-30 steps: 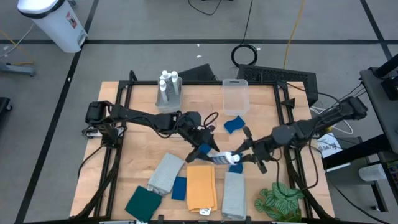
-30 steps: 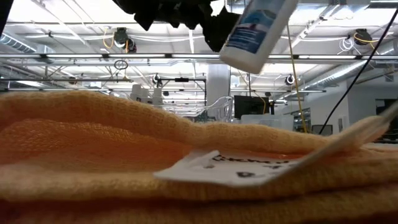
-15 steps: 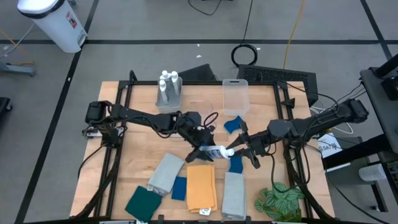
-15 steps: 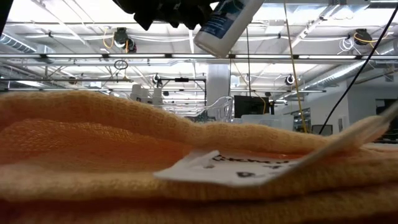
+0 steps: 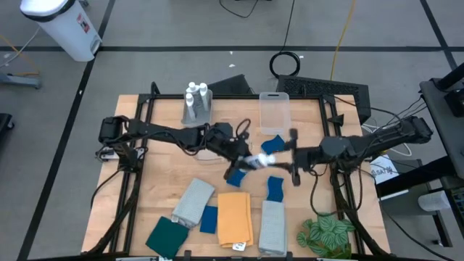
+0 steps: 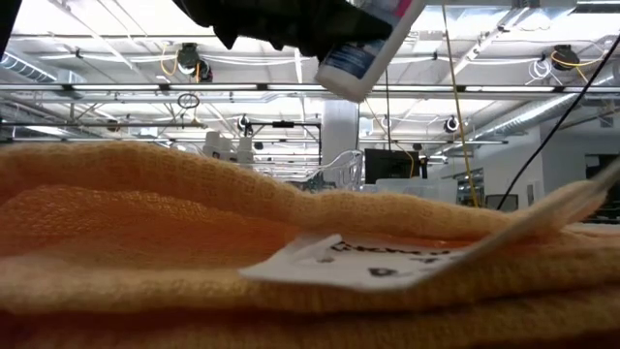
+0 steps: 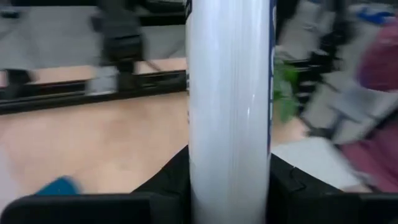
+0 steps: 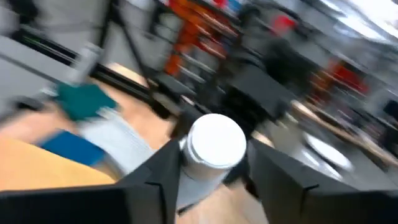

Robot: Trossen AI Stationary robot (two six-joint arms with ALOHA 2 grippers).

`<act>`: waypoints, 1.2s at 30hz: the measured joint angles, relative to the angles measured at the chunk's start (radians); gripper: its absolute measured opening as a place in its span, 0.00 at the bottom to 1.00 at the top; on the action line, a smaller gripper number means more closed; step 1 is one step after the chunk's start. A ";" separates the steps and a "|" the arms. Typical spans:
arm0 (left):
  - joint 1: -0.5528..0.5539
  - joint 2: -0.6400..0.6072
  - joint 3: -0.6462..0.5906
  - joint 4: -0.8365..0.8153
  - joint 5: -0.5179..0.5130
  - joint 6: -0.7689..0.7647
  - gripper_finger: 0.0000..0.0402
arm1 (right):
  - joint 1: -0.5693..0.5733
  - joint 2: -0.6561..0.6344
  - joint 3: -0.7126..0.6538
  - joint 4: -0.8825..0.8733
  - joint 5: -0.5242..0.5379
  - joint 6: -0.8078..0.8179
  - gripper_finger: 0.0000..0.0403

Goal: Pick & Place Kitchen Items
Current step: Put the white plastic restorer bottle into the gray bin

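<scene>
A small white bottle (image 5: 259,161) with a blue label is up above the table's middle, between my two grippers. My left gripper (image 5: 243,161) is shut on its body, and my right gripper (image 5: 288,158) is opening around its cap end. In the low view the bottle (image 6: 368,44) slants down from a dark gripper at the top of the picture. Three blue sponges (image 5: 272,143) (image 5: 274,188) lie on the table. Folded cloths lie along the near edge: grey (image 5: 192,203), blue (image 5: 209,219), orange (image 5: 233,217), grey (image 5: 272,226) and dark green (image 5: 168,235). My left gripper pinches the bottle's round body (image 7: 229,124) between its two fingers, coming from the table's left. The bottle is lifted clear of the table and lies roughly level. My right gripper has the bottle's white cap (image 8: 216,144) between its two fingers, coming along the bottle from the table's right.
A grey bin (image 5: 196,116) with white bottles stands at the far left of the table. A clear bin (image 5: 274,112) stands at the far middle. A green leafy plant (image 5: 326,235) sits at the near right corner. An orange cloth (image 6: 194,242) fills the low view's foreground.
Both grippers have gone together toward the table's far edge, the left one carrying the white bottle, away from the cloths and past the near blue sponge. The bottle stays clear of the table.
</scene>
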 joint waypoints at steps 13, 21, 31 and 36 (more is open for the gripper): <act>0.150 0.000 0.000 0.338 0.036 -0.023 0.29 | -0.050 -0.167 -0.191 0.090 0.202 0.105 0.70; 0.113 0.021 -0.001 0.412 -0.129 0.013 0.29 | -0.216 -0.075 -0.246 0.286 0.013 0.188 0.72; 0.084 0.028 -0.001 0.425 -0.165 0.027 0.29 | -0.335 0.161 -0.246 0.555 -0.305 0.284 0.70; 0.080 0.028 -0.001 0.421 -0.171 0.026 0.29 | -0.334 0.286 -0.246 0.725 -0.307 0.282 0.66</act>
